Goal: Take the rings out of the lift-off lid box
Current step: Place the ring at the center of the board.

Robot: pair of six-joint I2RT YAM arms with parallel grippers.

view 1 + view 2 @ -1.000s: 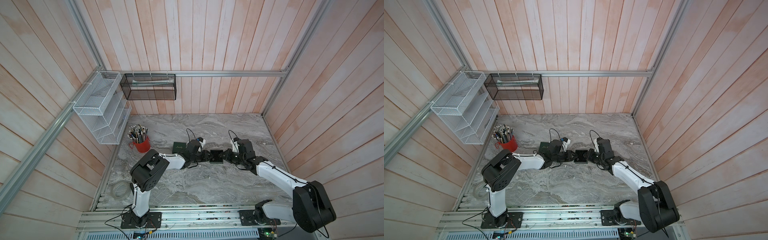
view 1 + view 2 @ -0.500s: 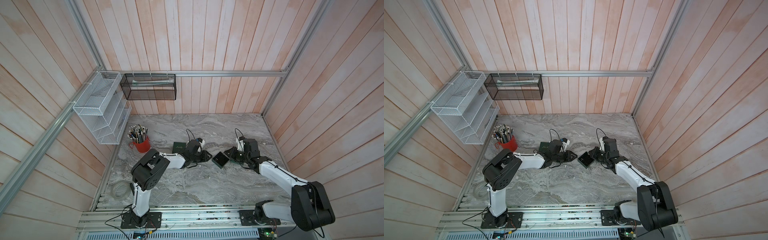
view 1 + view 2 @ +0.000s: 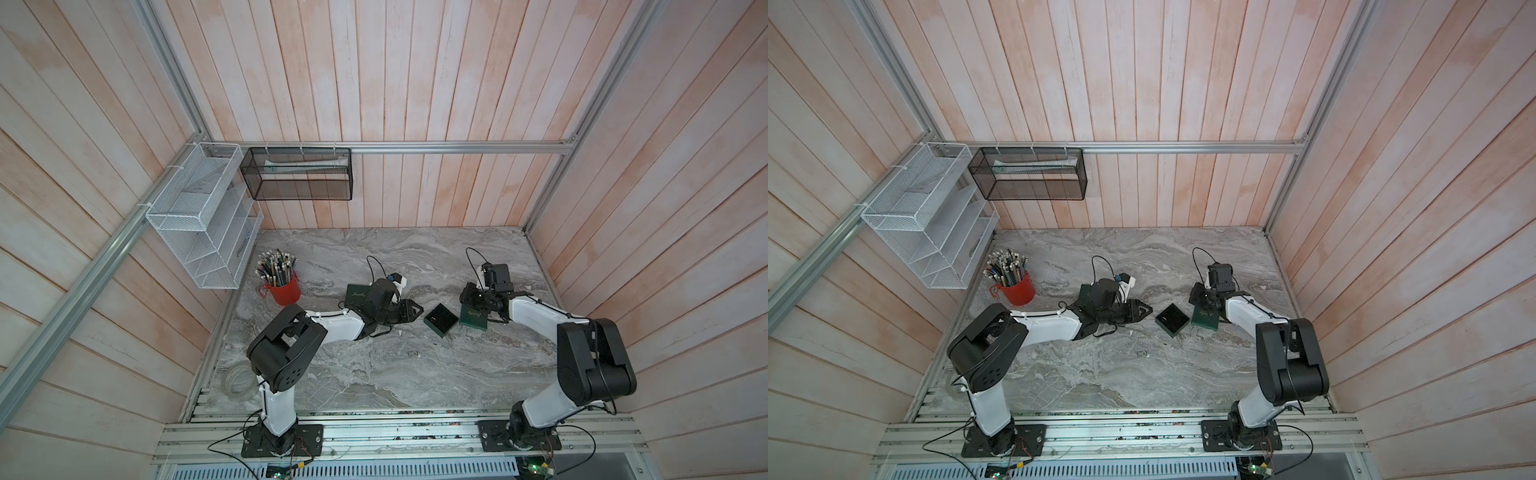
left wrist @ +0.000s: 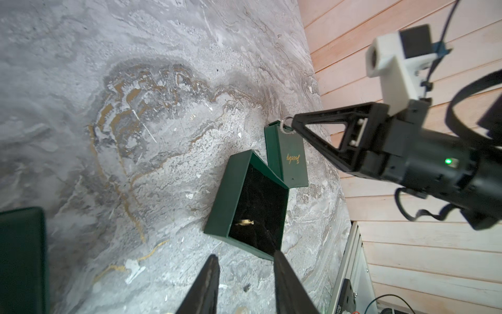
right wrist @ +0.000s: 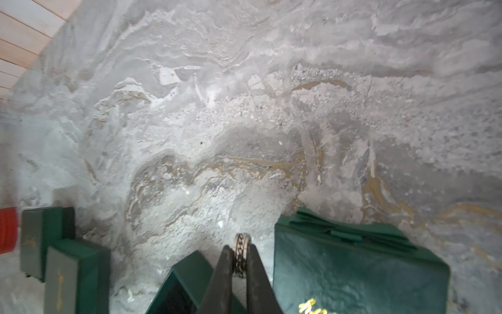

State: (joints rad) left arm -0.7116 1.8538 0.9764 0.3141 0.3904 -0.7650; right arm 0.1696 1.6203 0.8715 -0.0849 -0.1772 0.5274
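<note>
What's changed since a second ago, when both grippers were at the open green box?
The right gripper has pulled back from the open box toward its own side, shut on a ring, near the lid. The left gripper has backed off, jaws open and empty. The box turned by about an eighth of a turn. A gold ring lies inside it. The red cup and closed green box stayed put.

Your bench (image 3: 374, 374) is grey, with a marble pattern. At its 10 o'clock edge you'll see a red cup (image 3: 284, 289) of pens. Toward 3 o'clock from centre lies an open box (image 3: 441, 319), its lid (image 3: 473, 319) just beside it at 3 o'clock, script side up. Another green box (image 3: 356, 296) sits at 11 o'clock of centre, partly hidden. A white scrap (image 3: 400, 333) lies at the open box's 7 o'clock. A tape roll (image 3: 239, 380) rests at the bench's 7 o'clock corner.
</note>
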